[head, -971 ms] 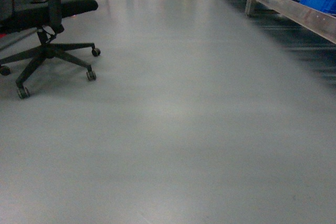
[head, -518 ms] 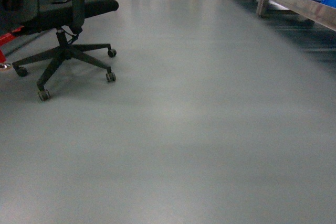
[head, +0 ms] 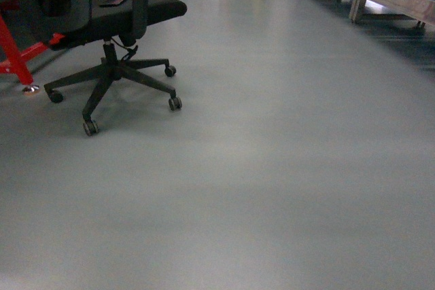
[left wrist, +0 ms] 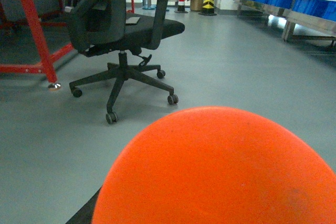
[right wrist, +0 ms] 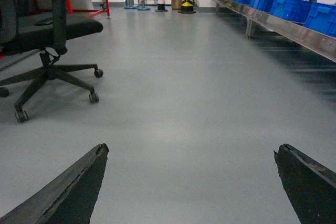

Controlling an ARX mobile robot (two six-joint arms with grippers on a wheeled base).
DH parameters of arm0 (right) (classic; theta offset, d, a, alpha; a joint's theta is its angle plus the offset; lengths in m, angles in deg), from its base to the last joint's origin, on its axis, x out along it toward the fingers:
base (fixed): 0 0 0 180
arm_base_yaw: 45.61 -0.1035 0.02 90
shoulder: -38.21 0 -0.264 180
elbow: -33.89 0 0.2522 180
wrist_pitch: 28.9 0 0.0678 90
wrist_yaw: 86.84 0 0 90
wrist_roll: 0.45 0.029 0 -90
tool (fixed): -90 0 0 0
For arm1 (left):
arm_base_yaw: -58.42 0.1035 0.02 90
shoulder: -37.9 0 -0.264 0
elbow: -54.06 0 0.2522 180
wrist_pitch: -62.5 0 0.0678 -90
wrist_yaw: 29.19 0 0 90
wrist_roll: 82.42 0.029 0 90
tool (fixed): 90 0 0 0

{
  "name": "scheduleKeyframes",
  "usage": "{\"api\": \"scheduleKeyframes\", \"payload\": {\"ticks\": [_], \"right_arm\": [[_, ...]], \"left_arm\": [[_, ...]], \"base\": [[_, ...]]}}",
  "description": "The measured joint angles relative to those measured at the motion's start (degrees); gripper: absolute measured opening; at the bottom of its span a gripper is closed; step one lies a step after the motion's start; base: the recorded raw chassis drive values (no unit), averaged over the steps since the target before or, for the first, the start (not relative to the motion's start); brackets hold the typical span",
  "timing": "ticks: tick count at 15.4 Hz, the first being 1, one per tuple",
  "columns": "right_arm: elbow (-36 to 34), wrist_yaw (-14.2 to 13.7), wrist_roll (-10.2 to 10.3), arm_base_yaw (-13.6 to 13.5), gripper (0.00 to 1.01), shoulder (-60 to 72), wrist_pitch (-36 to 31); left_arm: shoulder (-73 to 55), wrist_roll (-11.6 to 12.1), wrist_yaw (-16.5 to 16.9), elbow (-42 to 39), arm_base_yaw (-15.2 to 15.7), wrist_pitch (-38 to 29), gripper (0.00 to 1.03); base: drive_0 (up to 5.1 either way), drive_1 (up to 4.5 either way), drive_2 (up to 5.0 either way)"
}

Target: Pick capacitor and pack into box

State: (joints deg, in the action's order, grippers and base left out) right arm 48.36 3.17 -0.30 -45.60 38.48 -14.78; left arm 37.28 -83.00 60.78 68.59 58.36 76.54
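Grey floor (head: 272, 168) fills your view, chair (head: 109, 39) at left; no capacitor or box shows. Right fingers (right wrist: 79, 187) are spread, empty. Left fingers are up against an orange blob (left wrist: 220, 171): most likely holding something. Expect a light, fragile part; grip its body.

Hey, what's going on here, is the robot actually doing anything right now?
The left claw is most likely holding something at the moment. The robot is out on an open grey floor with a black office chair to its left and a long bench of blue crates along the right. The right claw is open and empty. An orange rounded shape fills the lower right of the left wrist view, up against that claw. No box or capacitor is in view.
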Motion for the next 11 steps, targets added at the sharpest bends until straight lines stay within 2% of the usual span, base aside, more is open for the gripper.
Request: {"api": "scheduleKeyframes", "payload": {"ticks": [11], "right_arm": [[0.0,0.02,0.0,0.0,0.98,0.0,0.0]], "left_arm": [[0.0,0.0,0.04,0.0,0.0,0.13,0.43]], "base": [[-4.9,3.18,1.8]]}}
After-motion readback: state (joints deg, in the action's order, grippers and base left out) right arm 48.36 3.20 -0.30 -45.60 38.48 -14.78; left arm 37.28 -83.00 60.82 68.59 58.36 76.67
